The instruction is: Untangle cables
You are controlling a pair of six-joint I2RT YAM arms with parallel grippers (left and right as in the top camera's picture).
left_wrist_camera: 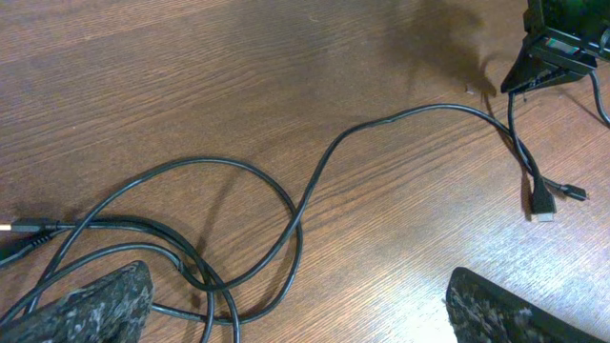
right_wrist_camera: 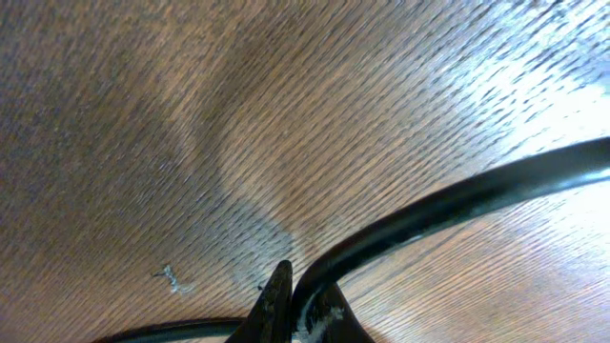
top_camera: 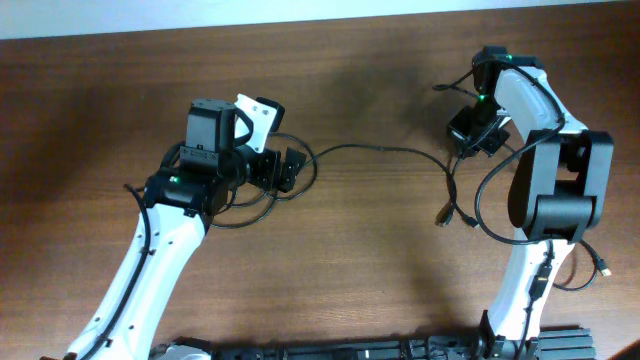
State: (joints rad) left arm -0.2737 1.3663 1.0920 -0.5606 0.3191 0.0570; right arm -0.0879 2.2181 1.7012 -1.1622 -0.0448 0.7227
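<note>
I read the right gripper as the anchor. Its wrist view shows the tips clenched on one black strand of the cables, with the cord passing between the tips close above the table. It sits well apart from the left gripper, and pinning that far end there lets the slack run out in a single line instead of folding back on itself.

The left gripper is released. Its two rough pads stand wide apart with nothing between them except the wood and the cord lying on it. I judge it is poised over the tangle so I can pick which strand to draw out next.

The tangle lies directly under and just beside the left gripper. It is made of several thin, glossy black loops that cross one another more than once, and one connector end pokes out at its edge. I cannot tell from here which strand passes over which at the tightest crossing.

From those loops one strand leaves in a shallow arc toward the right gripper. That strand ends in a small plug, and one short tail drops from the grip to another; the two plugs lie close together and far from the left gripper.
</note>
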